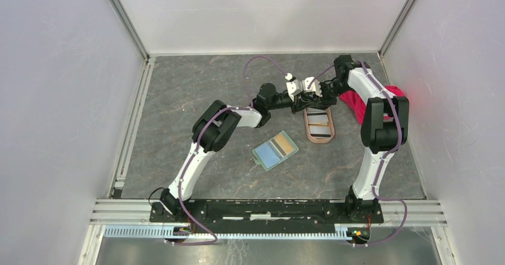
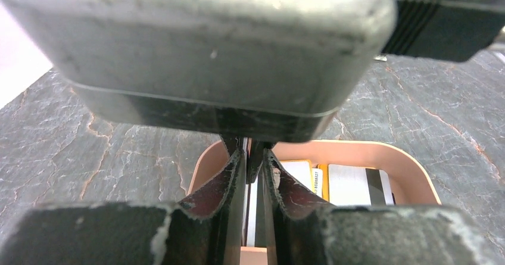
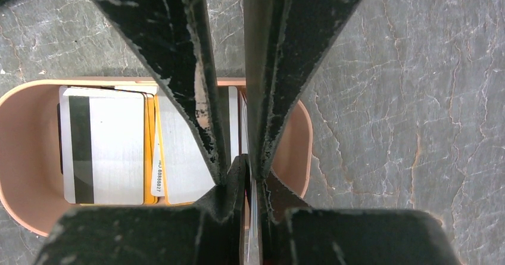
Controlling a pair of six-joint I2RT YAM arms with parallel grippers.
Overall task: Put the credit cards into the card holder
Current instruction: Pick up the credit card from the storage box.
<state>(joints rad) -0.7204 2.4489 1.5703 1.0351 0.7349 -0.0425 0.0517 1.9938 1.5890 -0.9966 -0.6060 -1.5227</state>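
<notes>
Pinkish-brown tray (image 1: 320,141) sits at 1 o'clock of the open card holder (image 1: 274,150) in the top view, well apart from it. The left gripper (image 1: 305,100) and right gripper (image 1: 321,91) meet tip to tip over the tray's 12 o'clock end. A red cloth (image 1: 351,103) lies just beside that end at 3 o'clock, partly under the right arm, where an outward swing could snag it. In the left wrist view the fingers (image 2: 232,181) stand narrow on either side of a thin, edge-on held card (image 2: 251,217), but whether they pinch it cannot be told. If the other grip lets go too soon, it likely falls among the credit cards (image 2: 351,184) in the tray. In the right wrist view the fingers (image 3: 202,128) are nearly closed on that card's pale edge, above white striped and orange ones lying flat. Two grips on one thin card risk bending it, and the crowded arms hinder a straight path toward the holder at 7 o'clock.
</notes>
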